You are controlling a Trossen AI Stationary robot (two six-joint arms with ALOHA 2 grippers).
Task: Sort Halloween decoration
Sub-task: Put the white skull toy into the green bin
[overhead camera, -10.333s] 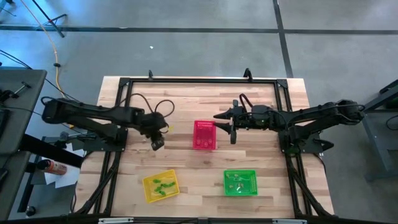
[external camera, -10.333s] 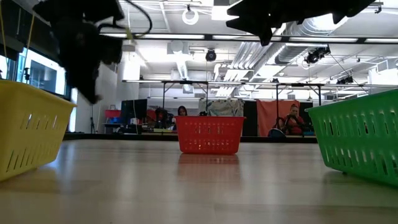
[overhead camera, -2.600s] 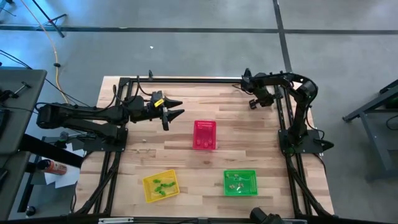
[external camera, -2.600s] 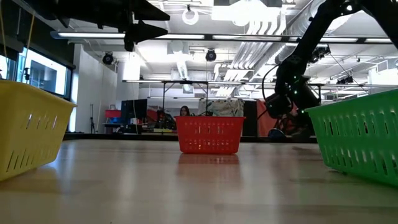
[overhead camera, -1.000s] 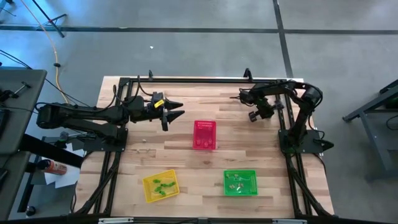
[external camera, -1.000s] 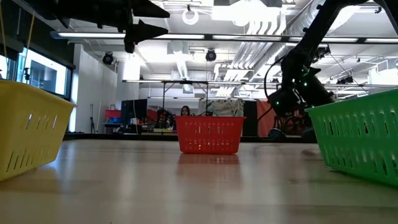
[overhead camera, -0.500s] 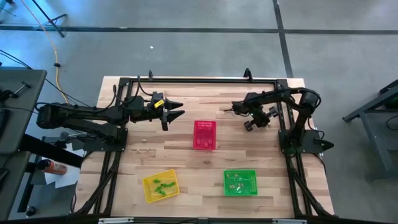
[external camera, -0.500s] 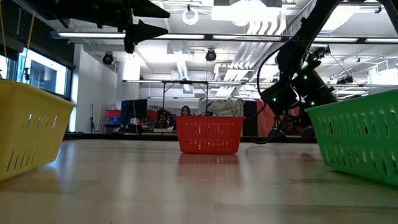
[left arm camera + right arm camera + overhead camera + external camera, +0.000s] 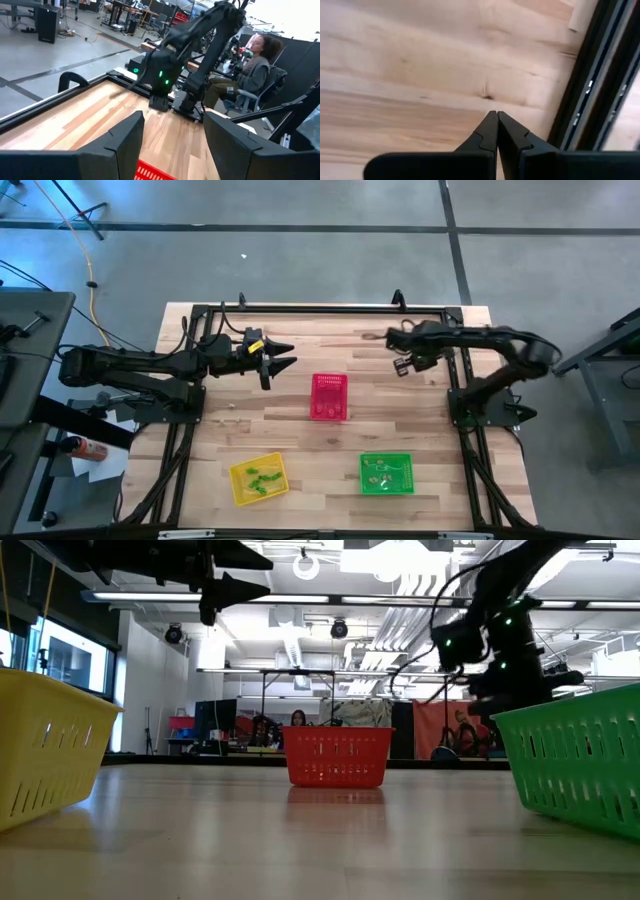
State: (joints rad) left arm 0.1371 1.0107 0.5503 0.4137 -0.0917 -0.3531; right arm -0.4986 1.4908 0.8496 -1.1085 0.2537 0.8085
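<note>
Well apart from both claws, green trinkets (image 9: 258, 478) lie in the yellow basket (image 9: 240, 492) — others in the green basket (image 9: 405, 460). Left claw (image 9: 284, 359) gapes wide; right claw (image 9: 395, 337) is pinched together, empty, over bare desk (image 9: 300, 430).

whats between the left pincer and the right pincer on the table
In the high view, only bare wood. The open left pincer and shut right pincer are on either side of it; the pink-red basket sits just nearer the front, below that line.

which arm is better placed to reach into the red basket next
Left, probably. The left hand hangs open just beside the red basket, pointing toward it. The right hand is shut, farther off near the table's back right corner.
</note>
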